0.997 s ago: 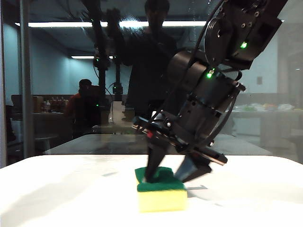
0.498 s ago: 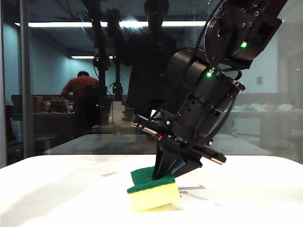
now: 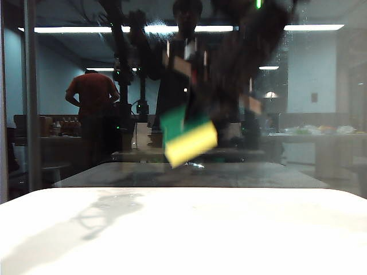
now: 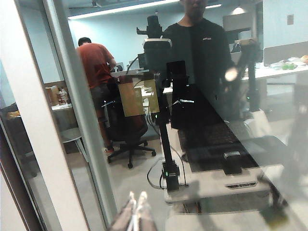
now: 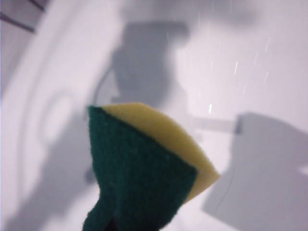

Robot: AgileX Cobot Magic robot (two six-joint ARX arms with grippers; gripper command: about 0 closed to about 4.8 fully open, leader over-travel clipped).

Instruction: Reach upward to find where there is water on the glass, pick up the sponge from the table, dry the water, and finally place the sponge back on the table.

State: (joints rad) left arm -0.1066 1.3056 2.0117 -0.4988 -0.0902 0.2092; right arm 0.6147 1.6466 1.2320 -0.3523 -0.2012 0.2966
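Exterior view, right arm: a dark motion-blurred mass high in the frame before the glass (image 3: 321, 114); its outline cannot be traced.
Exterior view, right gripper (image 3: 192, 123): smeared by blur, fingers not separable; it sits just above the sponge and grips it.
Exterior view, sponge (image 3: 189, 137): in the air, tilted, green face up and to the left, yellow foam below, just under the gripper and well above the table (image 3: 183, 235).
Exterior view, water (image 3: 252, 14): faint pale specks on the pane above the gripper, hard to tell from glints.
Exterior view, left arm: not made out.
Left wrist view, left gripper (image 4: 135, 215): only two pale fingertips show at the frame edge, pressed together, nothing between them; the rest is cut off.
Left wrist view, glass: directly ahead of the fingertips, with a grey frame bar (image 4: 79, 115) to one side; reflections fill it.
Right wrist view, right gripper: fingers cut off at the edge, clamped on the sponge's dark end.
Right wrist view, sponge: pinched at the green side, yellow foam bulging outward.
Right wrist view, table: blurred white beyond the sponge, shadowed.
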